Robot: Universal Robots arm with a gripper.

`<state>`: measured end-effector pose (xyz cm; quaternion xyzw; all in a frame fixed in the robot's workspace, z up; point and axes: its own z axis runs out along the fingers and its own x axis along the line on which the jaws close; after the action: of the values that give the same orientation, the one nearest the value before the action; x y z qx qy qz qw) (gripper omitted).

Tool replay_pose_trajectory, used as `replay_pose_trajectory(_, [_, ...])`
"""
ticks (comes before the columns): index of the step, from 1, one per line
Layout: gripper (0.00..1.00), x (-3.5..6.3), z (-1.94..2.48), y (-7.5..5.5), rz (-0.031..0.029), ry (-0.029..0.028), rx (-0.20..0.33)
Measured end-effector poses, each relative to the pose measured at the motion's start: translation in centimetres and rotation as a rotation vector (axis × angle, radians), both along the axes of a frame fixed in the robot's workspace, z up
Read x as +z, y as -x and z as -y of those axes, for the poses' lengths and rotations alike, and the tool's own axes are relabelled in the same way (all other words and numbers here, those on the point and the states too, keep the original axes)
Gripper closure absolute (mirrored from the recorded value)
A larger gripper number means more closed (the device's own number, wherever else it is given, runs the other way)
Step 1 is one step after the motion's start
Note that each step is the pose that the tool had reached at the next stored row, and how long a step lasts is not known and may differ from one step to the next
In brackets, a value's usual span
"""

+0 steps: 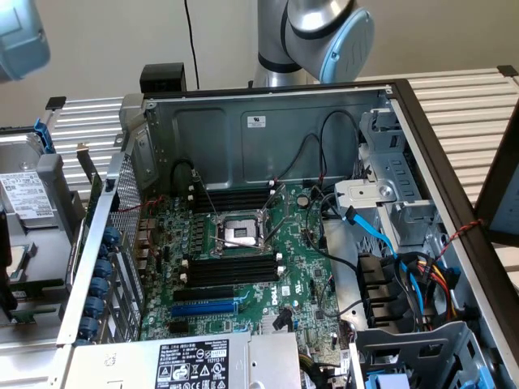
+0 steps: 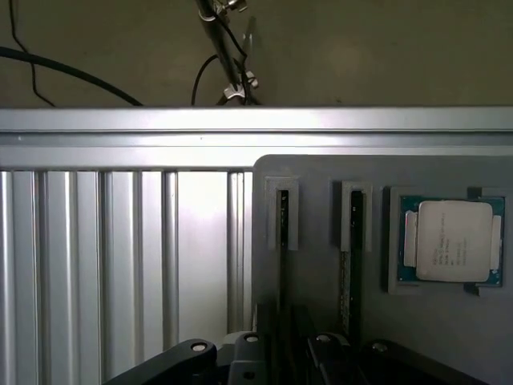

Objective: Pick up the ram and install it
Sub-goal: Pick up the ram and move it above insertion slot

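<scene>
black claw: one, nearest thing in the wrist view; jaws nearly together, one on each side of the ram stick nearer the holder's edge; most of it cut off by the picture edge
ram: two green sticks counted, both standing on edge in separate slots of the grey holder; this one is just beside the cpu, the second stick is nearer the holder's edge; near ends hidden behind the claw; seen edge-on, so label and chips can't be made out
grey holder: one, lying on the slatted table
cpu: one, flat in its own recess of the holder, metal lid up; print too small to read
slatted table: aluminium; one rail across it beyond the holder
black cables: beyond the rail; exact count unclear, ends cut off
power supply: one, nearest in the exterior view; white label, cut off
blue expansion slot: one, on the green motherboard
black memory slots: two banks, one on each side of the socket; four in the near bank; far bank looks like four, partly crossed by wires
socket: one, between the banks
case: one, open
arm: one, silver with a blue cap, behind the case; cut off
</scene>
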<state>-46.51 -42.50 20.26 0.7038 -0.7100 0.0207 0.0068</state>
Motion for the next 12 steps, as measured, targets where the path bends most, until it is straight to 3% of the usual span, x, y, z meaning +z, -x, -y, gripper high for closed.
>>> replay_pose_trajectory(7, [0.75,-0.10,0.00,0.00,-0.0002,0.0001,0.000])
replay_pose_trajectory(9, [0.84,-0.11,0.00,0.00,-0.0003,0.0001,0.000])
replay_pose_trajectory(12, [0.84,-0.11,0.00,0.00,-0.0003,0.0002,0.000])
